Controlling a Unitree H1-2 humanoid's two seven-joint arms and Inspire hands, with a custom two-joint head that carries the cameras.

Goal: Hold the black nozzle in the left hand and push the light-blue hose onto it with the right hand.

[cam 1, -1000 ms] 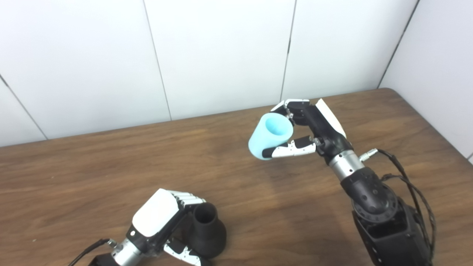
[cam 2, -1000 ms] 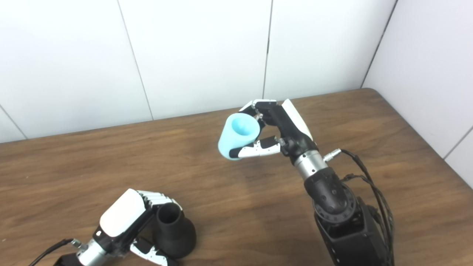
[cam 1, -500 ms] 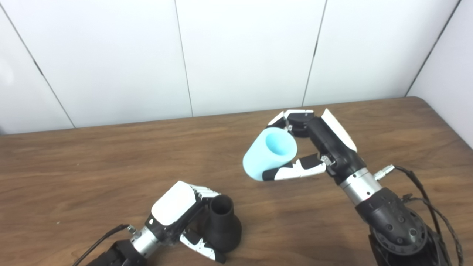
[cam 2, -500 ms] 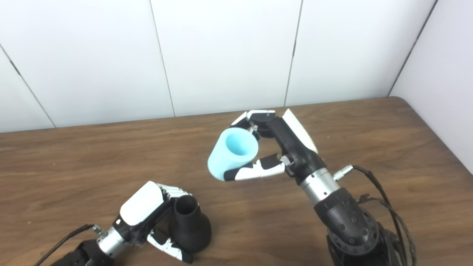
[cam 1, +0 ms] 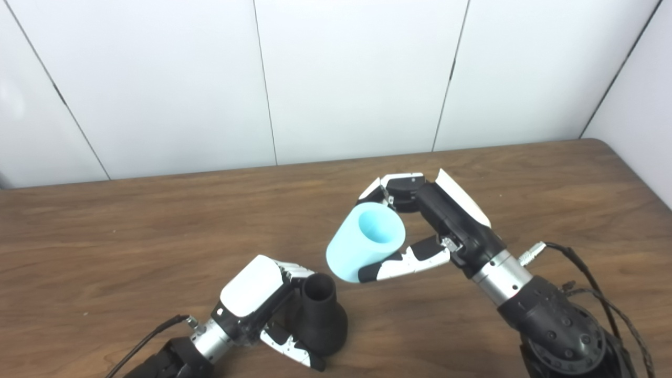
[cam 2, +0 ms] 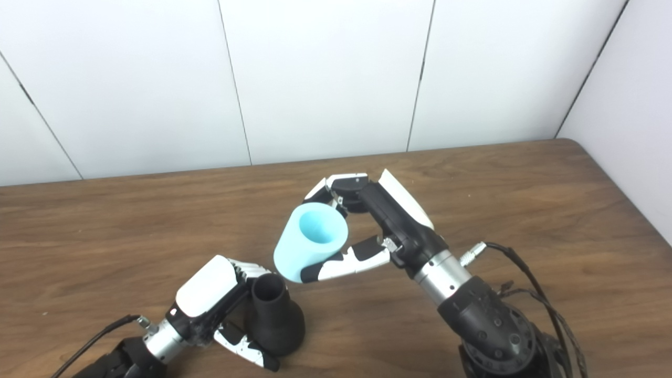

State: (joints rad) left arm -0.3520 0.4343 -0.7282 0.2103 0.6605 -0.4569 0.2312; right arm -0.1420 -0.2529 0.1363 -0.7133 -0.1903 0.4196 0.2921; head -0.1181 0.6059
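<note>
Now the nozzle (cam 1: pixel 318 315) is our landmark: it stands upright on the table (cam 1: pixel 131 236), wide flared base down, narrow open neck pointing up and a little away from us, so its long axis is close to vertical. Our left hand (cam 1: pixel 257 304) wraps it from the left side, fingers behind the neck and thumb across the base, gripping it firmly.

Just above and to the right of the nozzle's mouth we carry the hose (cam 1: pixel 365 242), a short light-blue tube pinched in our right hand (cam 1: pixel 420 226), thumb under it and fingers over the far rim. Its long axis is tilted: the open end facing us points up and to the right, while the lower end aims down and left toward the nozzle's neck. That lower end looks close to the neck but not yet on it; whether they touch we cannot tell.

To do this step well, we judge we should first bring the hose's axis into line with the nozzle's, rotating the right wrist until the tube stands nearly upright, then centre its lower opening over the neck before pressing down. Pushing while tilted would likely catch the rim on one edge and tip the nozzle, so the left hand should brace firmly against the table.
</note>
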